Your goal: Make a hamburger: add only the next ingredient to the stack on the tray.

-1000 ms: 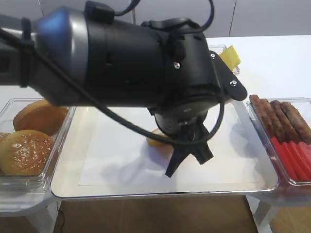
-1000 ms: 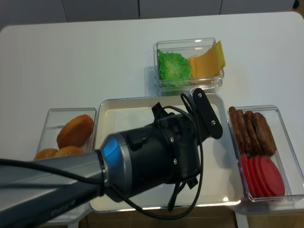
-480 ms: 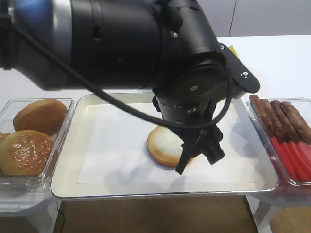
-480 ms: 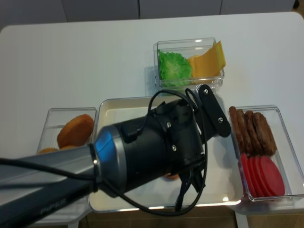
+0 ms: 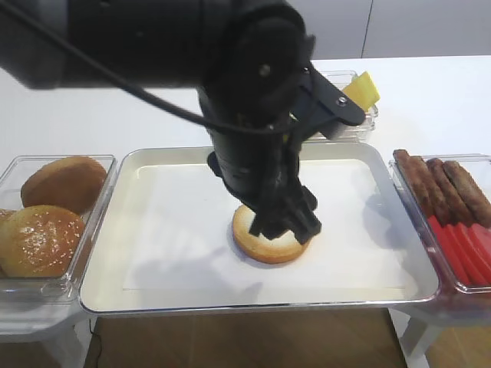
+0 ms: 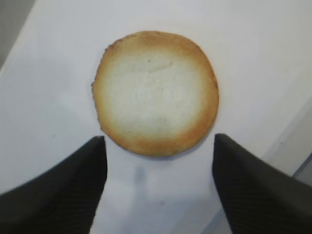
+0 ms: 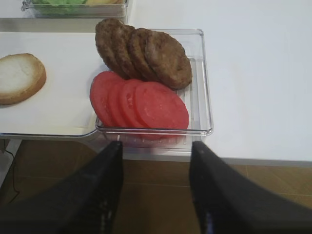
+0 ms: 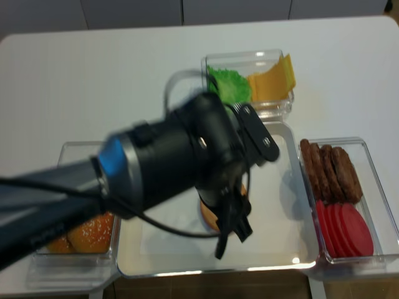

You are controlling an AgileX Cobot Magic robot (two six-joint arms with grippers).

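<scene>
The flat bun half (image 6: 156,92) lies cut face up on the white liner of the cream tray (image 5: 169,230), right of its centre. It is also seen as bun half (image 5: 265,249), bun half (image 7: 17,78) and bun half (image 8: 207,219). My left gripper (image 6: 158,140) hangs just above it, open, its fingers (image 6: 68,185) wide apart and touching nothing. From the high view the left gripper (image 5: 288,222) covers part of the bun. My right gripper (image 7: 156,146) is open and empty, off the table's front edge by the tomato bin.
A clear bin at the right holds tomato slices (image 7: 146,105) and brown patties (image 7: 141,51). At the left a bin (image 5: 46,222) holds two sesame buns and a plain domed bun. Behind the tray stands a bin with lettuce and cheese (image 8: 249,84).
The left gripper has opened off the bun half, which now lies alone on the tray. The left arm has shifted slightly toward the left.
</scene>
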